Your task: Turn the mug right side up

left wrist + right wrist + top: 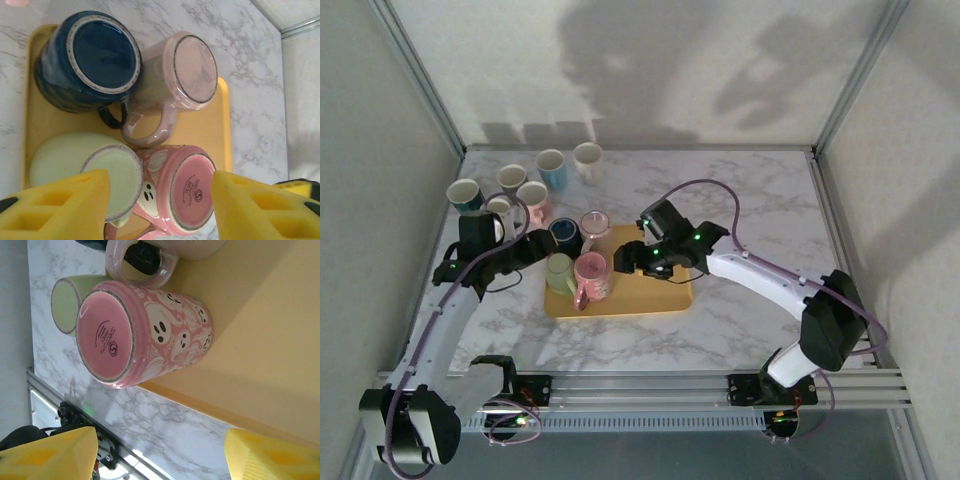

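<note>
OP: Where are the mugs?

TECH: You have 4 on the yellow tray, all base-up. Rear row: blue mug w/ pale pink mug touching its side. Front row: green mug pressed against pink ghost mug. The ghost mug stands at the tray's near edge, a bit left of its middle.

OP: Left gripper status?

TECH: Your left gripper hangs above the tray's left side. Its yellow fingers stand apart, nothing btwn them; green and ghost mugs lie below the gap.

OP: Right gripper?

TECH: Your right gripper is over the tray's right half, near the ghost mug, not touching it. Its fingers are spread, no grasp.

OP: Anything else on the table?

TECH: Upright mugs grouped at rear left, off the tray.
</note>
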Robot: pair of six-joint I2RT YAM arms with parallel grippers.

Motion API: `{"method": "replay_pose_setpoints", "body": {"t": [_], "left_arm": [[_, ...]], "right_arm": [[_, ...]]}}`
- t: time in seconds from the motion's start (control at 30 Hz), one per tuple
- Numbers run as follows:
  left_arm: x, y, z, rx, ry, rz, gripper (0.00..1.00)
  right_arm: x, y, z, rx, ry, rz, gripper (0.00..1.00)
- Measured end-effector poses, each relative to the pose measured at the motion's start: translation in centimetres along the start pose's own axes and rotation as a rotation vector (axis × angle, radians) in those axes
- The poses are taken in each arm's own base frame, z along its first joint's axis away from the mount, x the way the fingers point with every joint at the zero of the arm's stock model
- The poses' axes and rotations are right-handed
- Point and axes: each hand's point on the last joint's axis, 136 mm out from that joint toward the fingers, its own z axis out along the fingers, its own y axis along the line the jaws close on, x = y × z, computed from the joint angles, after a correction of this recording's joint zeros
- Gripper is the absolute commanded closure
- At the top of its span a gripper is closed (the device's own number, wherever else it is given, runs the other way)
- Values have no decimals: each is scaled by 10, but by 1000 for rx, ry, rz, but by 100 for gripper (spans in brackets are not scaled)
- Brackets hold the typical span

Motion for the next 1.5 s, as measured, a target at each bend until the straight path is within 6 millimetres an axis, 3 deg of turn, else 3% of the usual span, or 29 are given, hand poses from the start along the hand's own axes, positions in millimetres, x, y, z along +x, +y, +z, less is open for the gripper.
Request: {"method": "replay_pose_setpoints", "body": {"t": [0.27, 0.63, 0.93, 1.17, 1.5], "left_arm": [[9, -3, 5, 43, 17, -19, 44], [6, -7, 5, 62, 9, -7, 44], [4, -5, 9, 63, 12, -10, 44], [6, -4, 16, 62, 31, -21, 44], [-1, -21, 18, 91, 35, -3, 43]], "right_arm": [[6, 17, 35, -23, 0, 132, 28], [14, 20, 72, 22, -8, 246, 27], [7, 8, 69, 81, -60, 222, 29], [-4, -15, 50, 160, -80, 106, 31], [-64, -65, 15, 319, -155, -112, 36]]}}
